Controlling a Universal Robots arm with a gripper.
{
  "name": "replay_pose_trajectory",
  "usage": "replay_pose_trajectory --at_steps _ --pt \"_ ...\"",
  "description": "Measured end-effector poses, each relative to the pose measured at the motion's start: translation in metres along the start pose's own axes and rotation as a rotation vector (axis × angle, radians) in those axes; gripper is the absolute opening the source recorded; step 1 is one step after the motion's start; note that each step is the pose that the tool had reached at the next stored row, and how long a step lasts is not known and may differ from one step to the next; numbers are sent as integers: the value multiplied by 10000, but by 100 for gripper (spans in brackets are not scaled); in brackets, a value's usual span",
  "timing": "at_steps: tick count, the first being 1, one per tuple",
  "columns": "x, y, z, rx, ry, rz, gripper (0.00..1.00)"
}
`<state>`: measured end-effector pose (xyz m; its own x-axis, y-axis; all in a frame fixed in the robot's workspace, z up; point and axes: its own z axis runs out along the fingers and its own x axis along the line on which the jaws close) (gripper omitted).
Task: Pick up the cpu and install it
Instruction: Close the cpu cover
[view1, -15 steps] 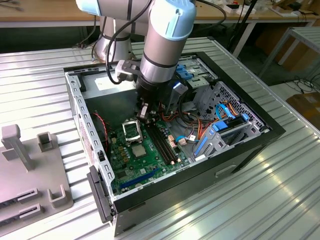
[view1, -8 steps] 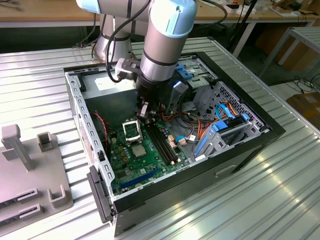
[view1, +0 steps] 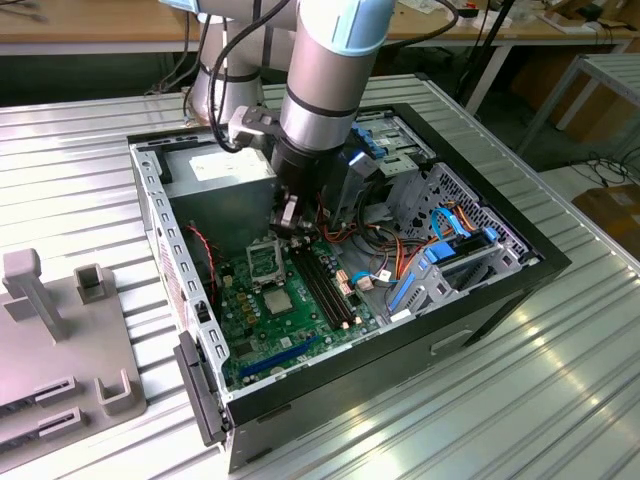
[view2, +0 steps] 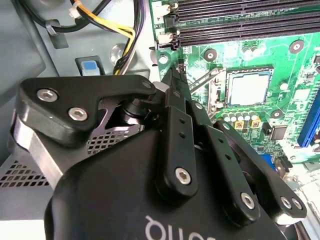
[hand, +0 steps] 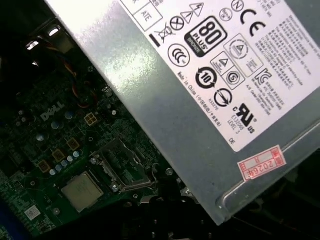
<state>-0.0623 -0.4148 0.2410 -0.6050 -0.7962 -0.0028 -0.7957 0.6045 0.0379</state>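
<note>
A ribbed metal bench (view1: 560, 400) carries an open computer case (view1: 500, 290); in the exterior view the arm reaches down into it, the hand (view1: 287, 222) hanging just above the socket's open metal frame on the green motherboard (view1: 290, 320), with the cpu (view1: 279, 302) lying flat in the socket just beyond the frame, apart from the hand. In the second wrist view the hand (view2: 175, 82) has its fingers drawn together at the tips, gripping nothing, and the cpu (view2: 249, 88) sits near those tips beside the memory slots (view2: 240, 22). In the first wrist view the grey power supply (hand: 210, 100) stands over the board, with the socket's open metal frame and the cpu (hand: 82, 191) in the socket side by side below it.
</note>
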Motion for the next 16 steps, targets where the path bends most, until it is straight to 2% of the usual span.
replay_pose_trajectory --at_steps 4,16 --pt "18 19 -3 1 4 -48 11" --pt "23 26 -39 0 6 -109 11"
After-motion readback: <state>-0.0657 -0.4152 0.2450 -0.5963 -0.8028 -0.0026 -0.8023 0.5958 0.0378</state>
